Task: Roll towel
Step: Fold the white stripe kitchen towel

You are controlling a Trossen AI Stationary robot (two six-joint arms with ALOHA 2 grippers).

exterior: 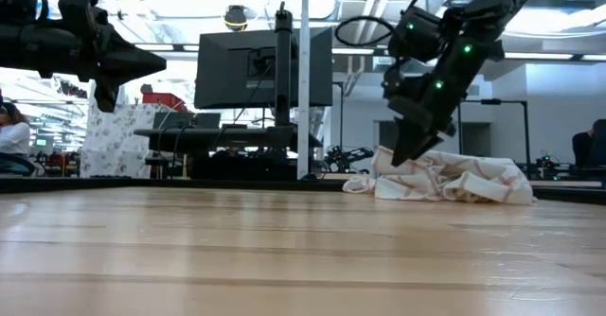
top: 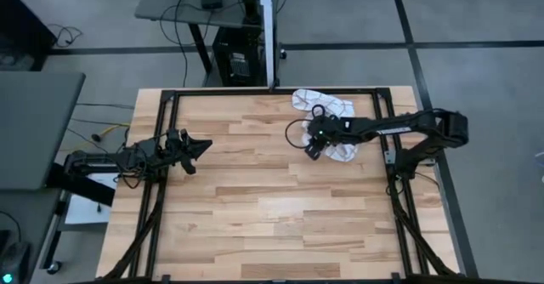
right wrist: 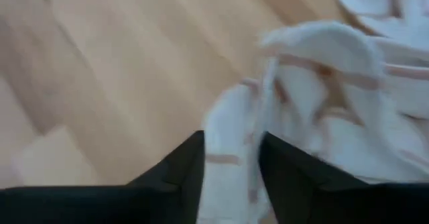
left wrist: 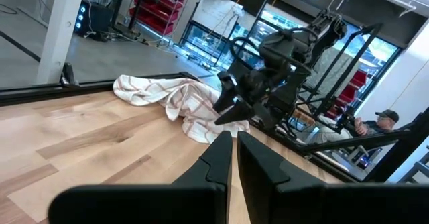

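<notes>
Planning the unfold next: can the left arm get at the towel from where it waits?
Probably not without a long move: the left gripper hangs shut at the table's left side, while the towel lies crumpled at the far right, under the right gripper.

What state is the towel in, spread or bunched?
Bunched. The towel lies in a crumpled heap near the table's far edge, not flat or rolled; a fold sits between the right gripper's jaws.
</notes>
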